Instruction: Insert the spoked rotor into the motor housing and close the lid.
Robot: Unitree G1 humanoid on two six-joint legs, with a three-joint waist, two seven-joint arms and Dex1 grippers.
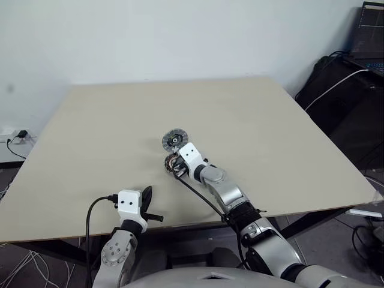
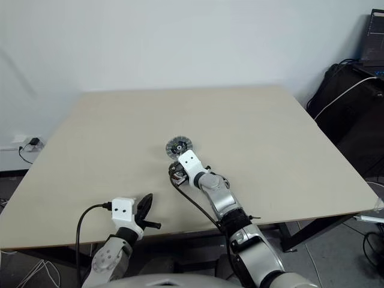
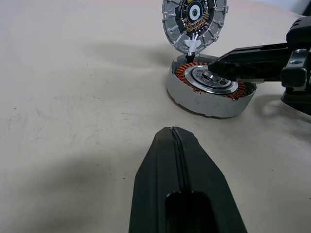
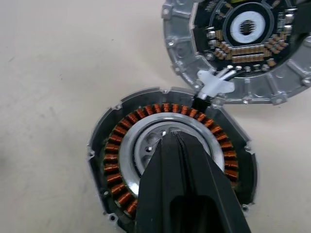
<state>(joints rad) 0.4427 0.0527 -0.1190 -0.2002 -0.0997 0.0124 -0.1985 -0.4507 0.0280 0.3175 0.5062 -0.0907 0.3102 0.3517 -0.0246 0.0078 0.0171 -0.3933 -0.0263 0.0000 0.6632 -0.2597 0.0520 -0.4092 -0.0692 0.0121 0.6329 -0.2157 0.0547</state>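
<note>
The motor housing, a shallow metal cup with a ring of copper coils, sits mid-table. Its lid stands tilted up at the housing's far edge. The lid's ribbed face with the dark circuit ring is turned toward me, and a white connector joins it to the housing. My right gripper is shut, its tips over the pale silver centre inside the coils. I cannot tell whether that centre is the spoked rotor. My left gripper is shut and empty near the table's front edge, well short of the housing.
The beige table ends close behind the left gripper, and its right edge slants away. A black bag with white cables and a laptop stand beyond the right rear corner. A wall socket is low on the left.
</note>
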